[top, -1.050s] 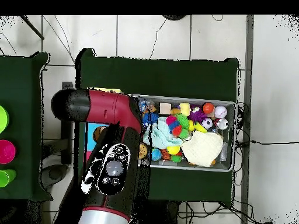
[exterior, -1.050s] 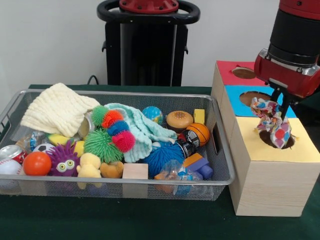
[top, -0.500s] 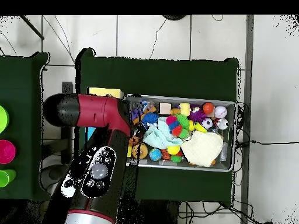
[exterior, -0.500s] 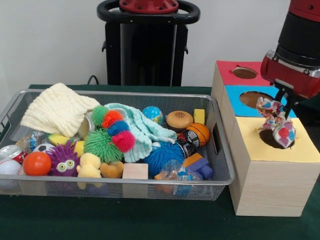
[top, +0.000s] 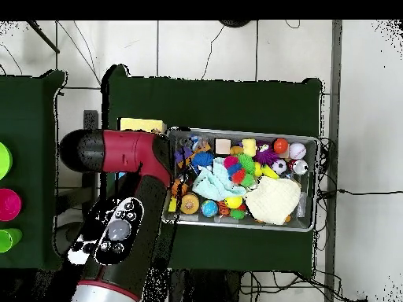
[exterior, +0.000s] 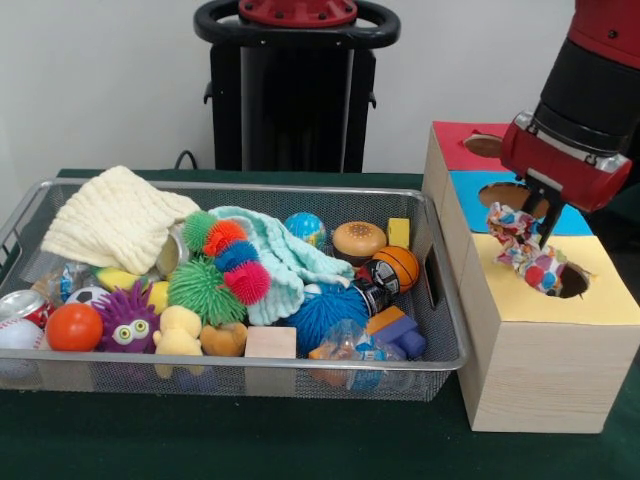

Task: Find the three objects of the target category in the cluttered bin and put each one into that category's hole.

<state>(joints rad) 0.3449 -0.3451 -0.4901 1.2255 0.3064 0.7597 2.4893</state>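
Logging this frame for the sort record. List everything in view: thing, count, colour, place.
wire bin: 1, silver, on green table
cream cloth: 1, bin's far left
mint cloth: 1, bin's middle
spiky balls: several, green, pink, blue, purple
orange ball: 1, front left
toy burger: 1, far right
wooden box: 1, red, blue, yellow tops with holes
patterned cloth: 1, multicoloured, over yellow hole
hand: 1, red-black, holding patterned cloth

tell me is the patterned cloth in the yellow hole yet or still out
Still out: the patterned cloth hangs from the gripper, its lower end over the left edge of the hole in the yellow box top.
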